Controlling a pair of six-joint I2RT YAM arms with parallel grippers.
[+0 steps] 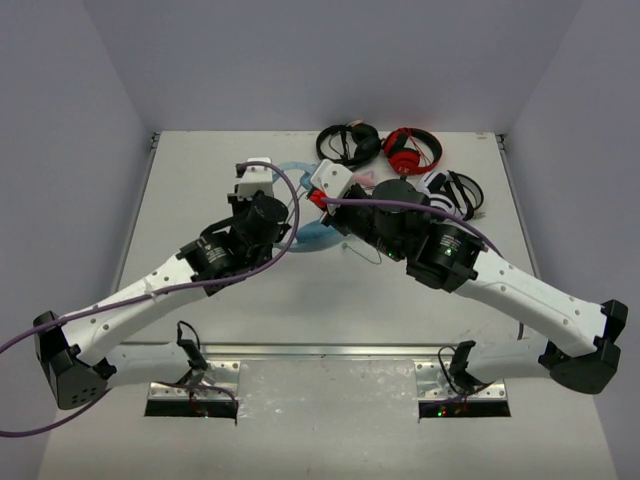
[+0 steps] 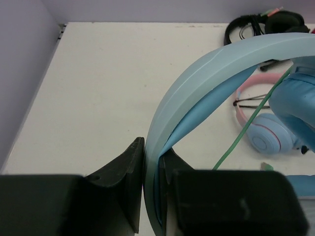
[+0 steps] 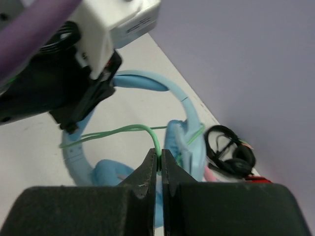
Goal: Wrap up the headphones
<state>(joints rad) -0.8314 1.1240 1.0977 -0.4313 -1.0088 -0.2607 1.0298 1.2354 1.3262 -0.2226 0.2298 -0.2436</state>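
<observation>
While both arms reach inward over the white table (image 1: 200,200), the left gripper (image 2: 152,158) is clamped on the headphones (image 3: 187,152), its two black fingers (image 2: 125,172) pressing either side of the pale blue headband (image 2: 221,64) near one end. From that grip the band arches up and away to the right in the left wrist view, and a padded blue cup (image 2: 298,101) hangs at its far end. The right gripper (image 3: 158,160) is pinched tight on the thin green cable (image 3: 123,130), which rises from between its fingertips, bends over and runs in a long loose loop across the front of the headband toward the left arm. A second stretch of cable slants down beneath the arch of the band. The headphones sit between the two wrists, toward the far middle of the table; the arms hide most of them from above, and whether the cups touch the surface cannot be told. Beyond them, along the far edge, lie a black pair (image 1: 350,143) and a red pair (image 1: 412,152), side by side. A white-and-black pair (image 1: 455,192) lies just right of the right wrist. A pink-and-blue pair (image 2: 263,135) rests flat on the table under the raised band.
</observation>
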